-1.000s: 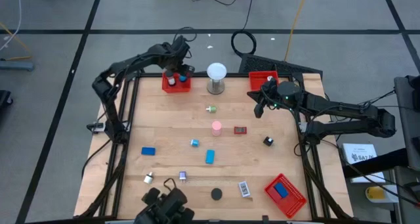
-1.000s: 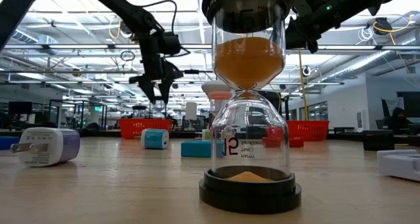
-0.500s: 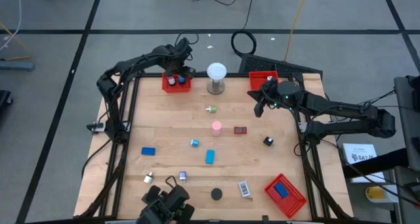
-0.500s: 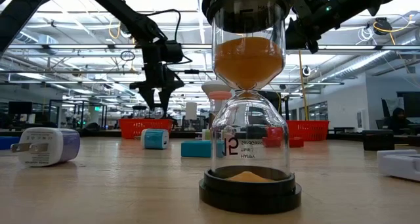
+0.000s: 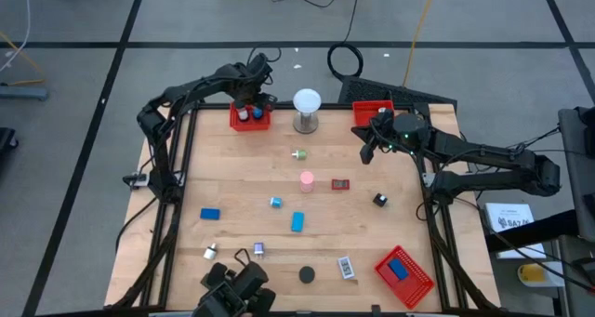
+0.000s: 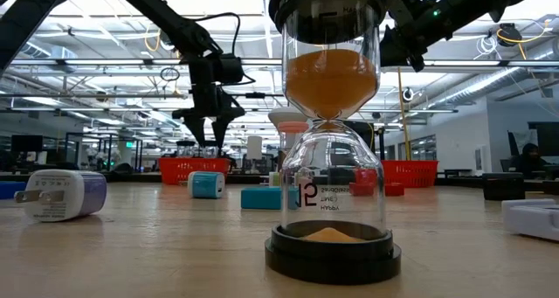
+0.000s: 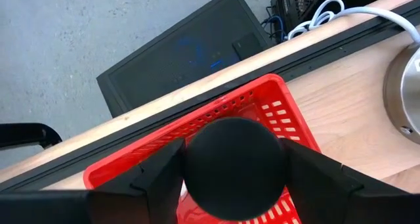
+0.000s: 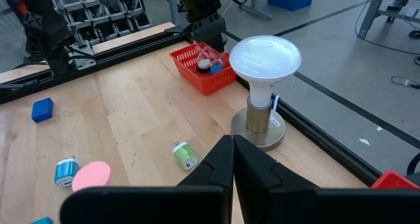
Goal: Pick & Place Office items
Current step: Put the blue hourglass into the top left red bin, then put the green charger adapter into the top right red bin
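Fingers (image 7: 157, 178) of the left gripper (image 6: 207, 138) stood spread on either side of a round black object (image 7: 233, 168), directly above the red mesh tray (image 5: 251, 119) at the table's far left corner, seemingly for a drop. Whether it was gripped or freed, I could not tell. The right gripper (image 8: 231, 163) hung pinched together, empty, near the white globe lamp (image 5: 307, 101). No lettering was legible on either.
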### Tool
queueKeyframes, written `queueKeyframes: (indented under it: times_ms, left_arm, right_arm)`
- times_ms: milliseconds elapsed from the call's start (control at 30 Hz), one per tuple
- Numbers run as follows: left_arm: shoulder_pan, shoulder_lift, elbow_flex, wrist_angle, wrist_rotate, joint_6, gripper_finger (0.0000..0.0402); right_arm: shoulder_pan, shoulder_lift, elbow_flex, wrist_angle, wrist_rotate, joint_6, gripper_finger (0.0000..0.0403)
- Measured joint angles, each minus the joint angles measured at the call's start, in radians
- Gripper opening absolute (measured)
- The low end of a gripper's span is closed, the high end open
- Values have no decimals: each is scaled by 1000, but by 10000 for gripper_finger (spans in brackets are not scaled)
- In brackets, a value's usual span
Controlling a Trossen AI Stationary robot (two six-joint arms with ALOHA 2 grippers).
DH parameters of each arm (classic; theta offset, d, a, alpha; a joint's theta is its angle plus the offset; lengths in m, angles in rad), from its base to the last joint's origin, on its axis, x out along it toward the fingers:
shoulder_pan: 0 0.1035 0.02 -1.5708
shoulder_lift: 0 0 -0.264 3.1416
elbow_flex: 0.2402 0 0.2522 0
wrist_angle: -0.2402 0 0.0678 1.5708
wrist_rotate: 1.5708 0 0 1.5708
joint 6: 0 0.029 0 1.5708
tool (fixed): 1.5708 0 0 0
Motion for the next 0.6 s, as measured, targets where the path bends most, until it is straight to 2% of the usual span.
queueKeyframes:
  times_ms: [200,600]
  left_arm:
    - [0,0,0,0,-1,5,247]
    - [5,-87,0,-8,1,84,312]
  right_arm:
    - [0,0,0,0,0,0,0]
    - [0,0,0,0,0,0,0]
